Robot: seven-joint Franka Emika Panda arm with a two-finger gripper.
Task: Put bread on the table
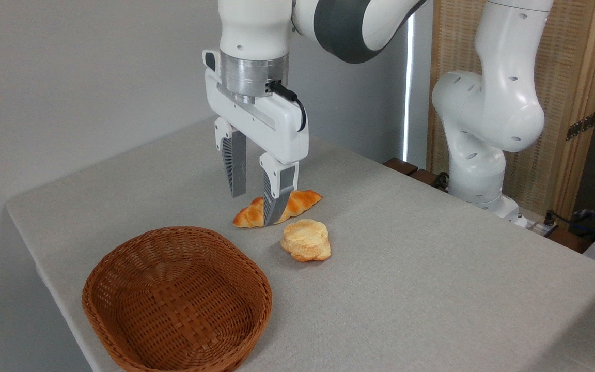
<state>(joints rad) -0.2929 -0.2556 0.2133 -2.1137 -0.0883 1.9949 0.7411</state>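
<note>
camera view, table level. the table (432, 289) carries a light grey-beige cloth and bears three items. the bread (300, 200), a long golden loaf with tapered ends, lies flat on the cloth near the middle of the surface, its long axis running from lower left to upper right. just in front of it and slightly to the right sits a small round pale bun (306, 239), close to the loaf but with a thin strip of cloth visible between them. a brown wicker basket (122, 310) stands at the near left corner, apart from both items, with nothing visible inside it.

camera view, arm. the white arm descends from the top of the frame, with its base column (483, 155) at the right rear edge of the table. the gripper (256, 204) points straight down above the cloth in front of the loaf. its two fingers are spread apart with a clear gap between them. the nearer finger (277, 194) overlaps the middle of the loaf in this view; the farther finger (234, 165) ends with its tip high above the cloth. nothing is clamped between the fingers. whether the nearer finger touches the loaf cannot be determined.
</note>
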